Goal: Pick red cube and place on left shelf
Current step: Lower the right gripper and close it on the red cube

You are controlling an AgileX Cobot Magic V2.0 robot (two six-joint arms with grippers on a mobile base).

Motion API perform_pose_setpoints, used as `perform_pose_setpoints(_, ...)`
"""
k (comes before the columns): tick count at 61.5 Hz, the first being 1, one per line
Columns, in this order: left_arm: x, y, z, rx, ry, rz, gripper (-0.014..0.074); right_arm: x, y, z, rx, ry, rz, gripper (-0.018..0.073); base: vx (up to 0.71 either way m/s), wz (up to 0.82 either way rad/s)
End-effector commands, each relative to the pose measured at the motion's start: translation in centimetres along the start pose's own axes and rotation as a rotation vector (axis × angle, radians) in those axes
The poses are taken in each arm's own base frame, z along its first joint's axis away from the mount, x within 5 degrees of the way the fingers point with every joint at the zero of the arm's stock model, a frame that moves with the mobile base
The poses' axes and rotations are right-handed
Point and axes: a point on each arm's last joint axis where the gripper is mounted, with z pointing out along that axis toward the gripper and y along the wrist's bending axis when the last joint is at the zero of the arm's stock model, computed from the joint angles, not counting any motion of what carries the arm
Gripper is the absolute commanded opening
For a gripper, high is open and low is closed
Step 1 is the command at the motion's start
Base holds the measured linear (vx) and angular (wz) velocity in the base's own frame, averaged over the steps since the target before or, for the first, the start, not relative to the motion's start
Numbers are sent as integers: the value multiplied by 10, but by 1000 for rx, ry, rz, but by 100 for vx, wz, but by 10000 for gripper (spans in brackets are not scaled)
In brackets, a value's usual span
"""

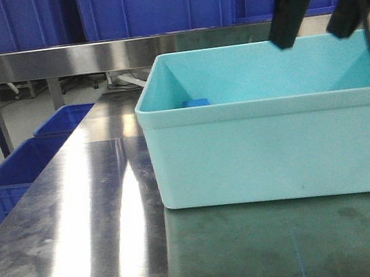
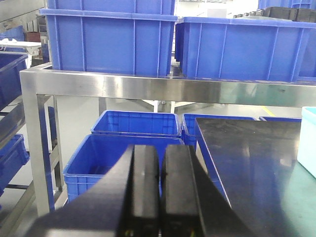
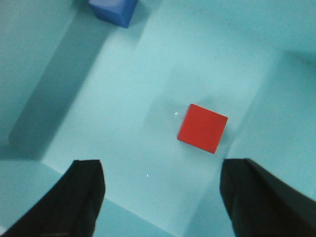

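Okay, hovering over teal tub [image 1: 274, 140] with right gripper [image 3: 163, 197] spread wide, empty. Spotted red cube [image 3: 202, 128] flat on tub floor, apart from blue block [image 3: 112, 10]. Holding left gripper [image 2: 159, 192] pinched closed, facing left shelf [image 2: 163, 89].

Right gripper [image 3: 162, 170] jaws spread wide over the teal tub [image 3: 98, 98] floor; red cube [image 3: 202, 128] lies just ahead, offset right; blue block [image 3: 112, 10] farther ahead-left

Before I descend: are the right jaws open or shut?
Open. The right gripper has its jaws wide apart; the red cube lies untouched beyond them.
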Motion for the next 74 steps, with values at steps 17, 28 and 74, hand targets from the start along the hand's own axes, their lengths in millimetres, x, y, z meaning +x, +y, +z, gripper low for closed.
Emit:
perform_pose_setpoints(17, 0, 1, -1, -8, -69, -2, 102, -13, -15, 26, 154, 12, 131, 600, 0, 0)
perform_pose_setpoints(28, 0, 1, -1, -8, -69, -2, 102, -16, -16, 49, 142, 30, 146, 600, 0, 0)
perform_pose_setpoints(74, 0, 1, -1, -8, -69, -2, 102, -19, -16, 82, 119, 55, 165, 183, 0, 0)
